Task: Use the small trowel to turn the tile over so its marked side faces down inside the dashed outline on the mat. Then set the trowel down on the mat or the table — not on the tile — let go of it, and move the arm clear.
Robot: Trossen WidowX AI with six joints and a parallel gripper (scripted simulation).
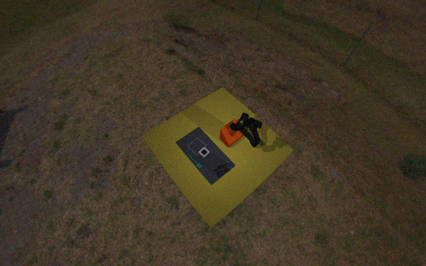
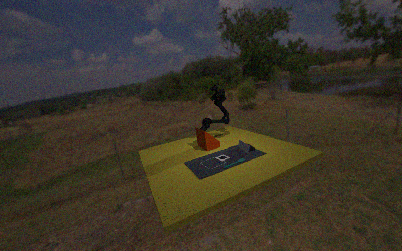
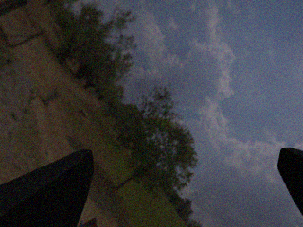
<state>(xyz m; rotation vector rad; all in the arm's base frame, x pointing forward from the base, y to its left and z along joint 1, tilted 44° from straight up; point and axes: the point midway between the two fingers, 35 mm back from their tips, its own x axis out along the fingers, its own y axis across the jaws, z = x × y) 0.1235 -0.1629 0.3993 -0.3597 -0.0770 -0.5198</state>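
Note:
The tile (image 1: 203,152) (image 2: 222,157) lies flat on the dark grey mat (image 1: 196,133) (image 2: 255,153), its white square mark facing up. It sits just outside one corner of the dashed outline (image 1: 192,141) (image 2: 201,162). The teal trowel (image 1: 194,161) (image 2: 234,162) lies on the mat along its long edge, beside the tile. My gripper (image 2: 213,88) (image 3: 187,159) is open and empty. It is raised high above the arm's base and points at the sky, far from the trowel and tile. The black arm (image 1: 251,131) is folded behind the orange wedge.
An orange wedge block (image 1: 231,136) (image 2: 205,140) stands on the yellow table (image 1: 219,200) (image 2: 183,201) between the arm and the mat. A small dark ramp-like piece (image 1: 223,170) (image 2: 244,146) sits at one end of the mat. Grass surrounds the table.

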